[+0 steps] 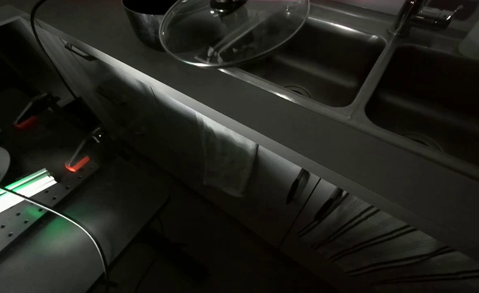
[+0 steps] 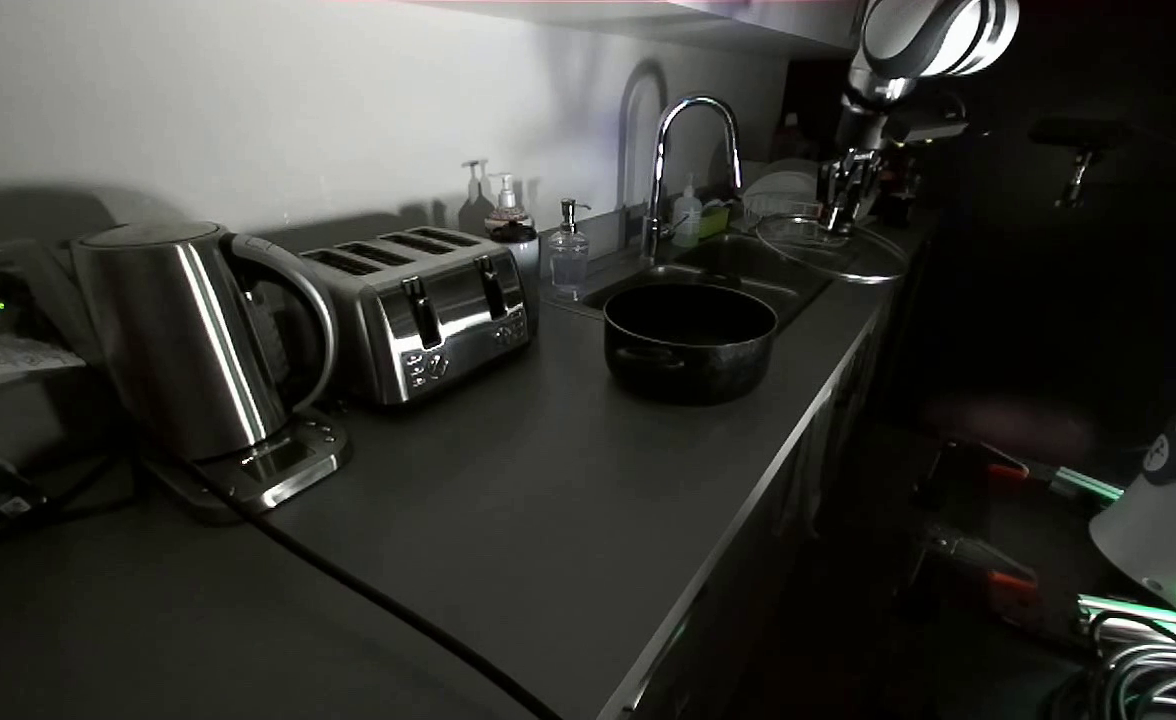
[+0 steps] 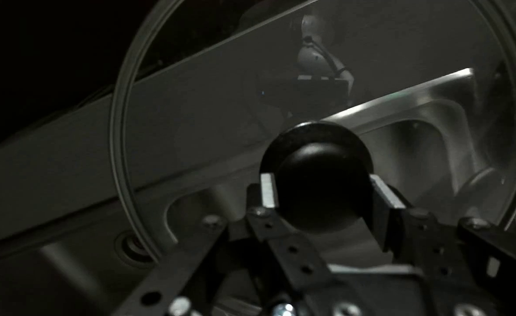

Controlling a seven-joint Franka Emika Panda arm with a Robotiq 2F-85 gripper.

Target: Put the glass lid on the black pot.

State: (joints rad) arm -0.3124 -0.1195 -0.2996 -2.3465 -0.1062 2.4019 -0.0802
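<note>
Our black two-finger gripper [image 3: 323, 191] is closed on the black knob [image 3: 317, 177] of the round metal-rimmed clear-glass lid [image 1: 235, 34], at approx. 9 & 3 o'clock. Lid's aloft, approx. 2 o'clock of the round black metal pot [image 2: 693, 372], ext. view. Prob. stiff, slick, breakable: we'd hold knob only.

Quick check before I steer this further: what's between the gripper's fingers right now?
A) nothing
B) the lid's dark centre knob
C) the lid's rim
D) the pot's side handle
B: in the wrist view the gripper flanks the dark knob of the glass lid on both sides, while the metal rim lies well outside its tips.
</note>
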